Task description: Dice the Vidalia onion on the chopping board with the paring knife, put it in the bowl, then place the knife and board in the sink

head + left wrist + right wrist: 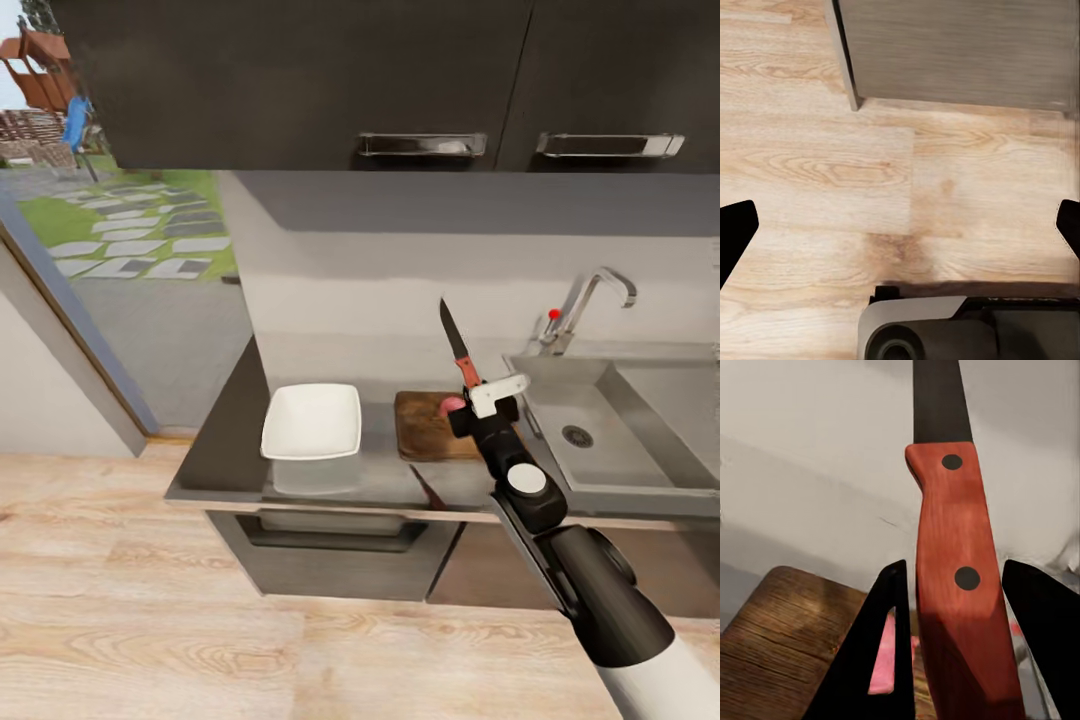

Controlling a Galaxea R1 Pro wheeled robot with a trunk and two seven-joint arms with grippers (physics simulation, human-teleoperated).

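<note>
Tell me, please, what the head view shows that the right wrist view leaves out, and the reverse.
The head view alone takes in the bowl on the countertop, the sink with its tap, and the knife's pointed tip. The right wrist view alone gives the two dark rivets on the handle and the black fingers pressed against it. Both share the paring knife gripped in the right tool, blade up, the chopping board beneath, and a pink piece of Vidalia onion on it.

wooden chopping board, steel sink, glossy countertop
</note>
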